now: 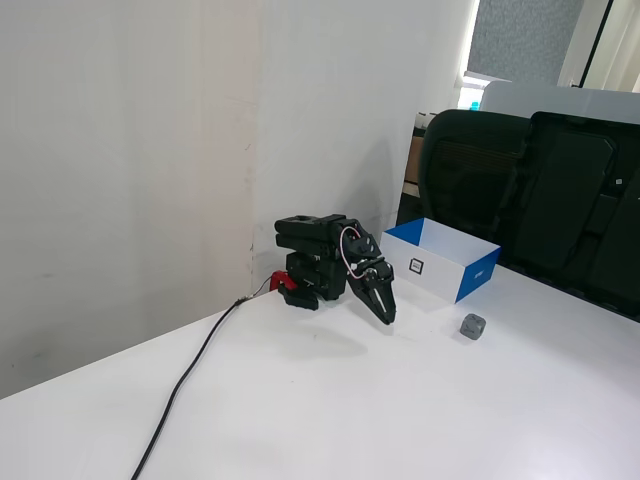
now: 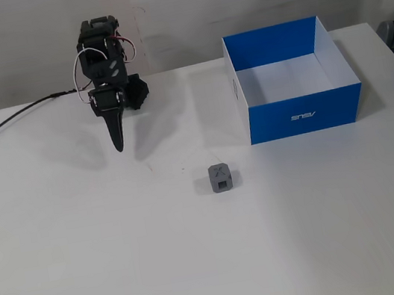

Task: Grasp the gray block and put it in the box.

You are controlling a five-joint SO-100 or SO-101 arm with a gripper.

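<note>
Gray block loose on the table, gripper empty and folded near the wall.

Nearest in a fixed view, the gray block (image 2: 220, 177) sits on the bare white table (image 2: 202, 268), short of the box's blue front wall and to its left, apart from it; in the other fixed view the gray block (image 1: 473, 326) lies just right of the box's near corner. The box (image 2: 294, 86) stands open, its white interior holding nothing, with a square black mark on its white side (image 1: 416, 266). To the left and farther back, the gripper (image 2: 118, 146) points down toward the table, jaws together and clasping nothing, well apart from the block. Behind it the black arm (image 2: 104, 64) is folded low against the wall, a black cable (image 2: 4, 127) trailing off left. Dark office chairs (image 1: 530, 190) stand beyond the table.
</note>
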